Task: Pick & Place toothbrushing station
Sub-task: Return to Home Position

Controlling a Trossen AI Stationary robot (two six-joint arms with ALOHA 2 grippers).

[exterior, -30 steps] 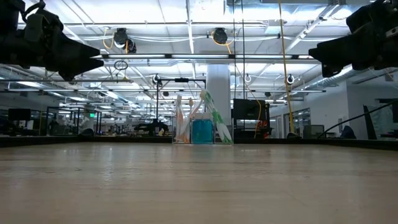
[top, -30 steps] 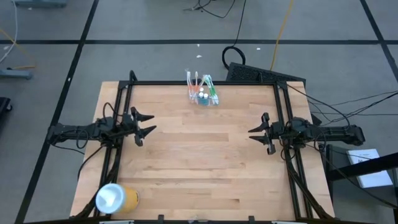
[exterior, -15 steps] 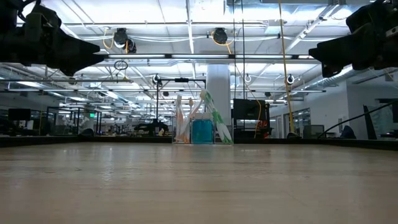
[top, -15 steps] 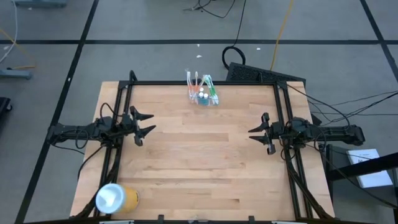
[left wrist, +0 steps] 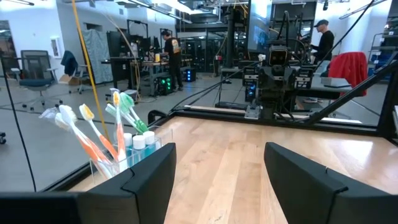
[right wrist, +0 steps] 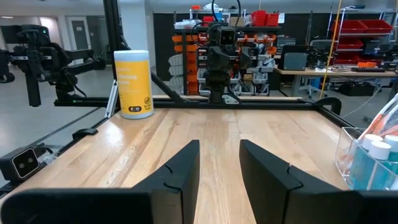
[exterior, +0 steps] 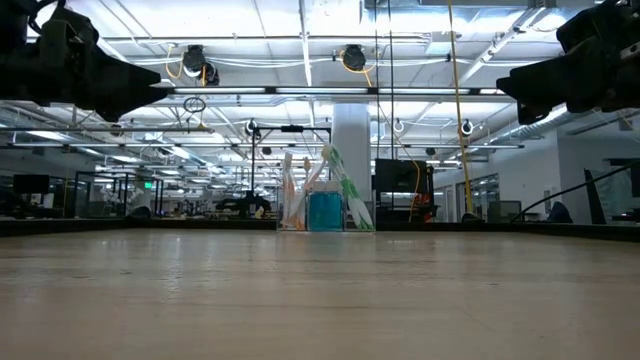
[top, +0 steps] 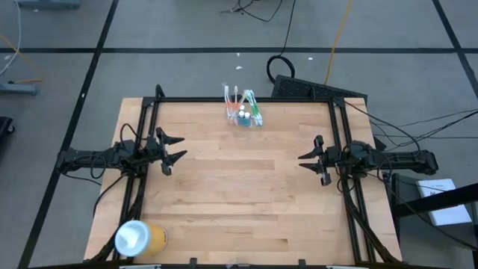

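The wooden table [top: 239,202] carries a black frame [top: 246,99] along its far, left and right edges. The left arm [top: 93,158] lies level over the left edge, about midway along it, and the right arm [top: 392,159] lies likewise over the right edge, so the two face each other across the bare middle of the table. The left gripper [top: 184,147] hangs above the wood just inside the left edge, its fingers spread wide with nothing between them. The right gripper [top: 300,162] hangs just inside the right edge, its fingers parted by a narrower gap and also holding nothing. Both are raised off the surface, as the low view shows them high up at either side. A yellow canister [top: 139,238] with a white lid stands upright at the near left corner, well apart from both grippers. The station [top: 243,116] stands at the far edge of the table, near its middle, touching neither gripper and well apart from the canister. It is a clear holder, and from the low view it sits flat on the wood. Brushes [left wrist: 93,134] lean out of it at slants, some with orange handles and some with green [left wrist: 127,109]. Small bottles [left wrist: 140,147] of blue liquid with white caps stand inside it beside the brushes.
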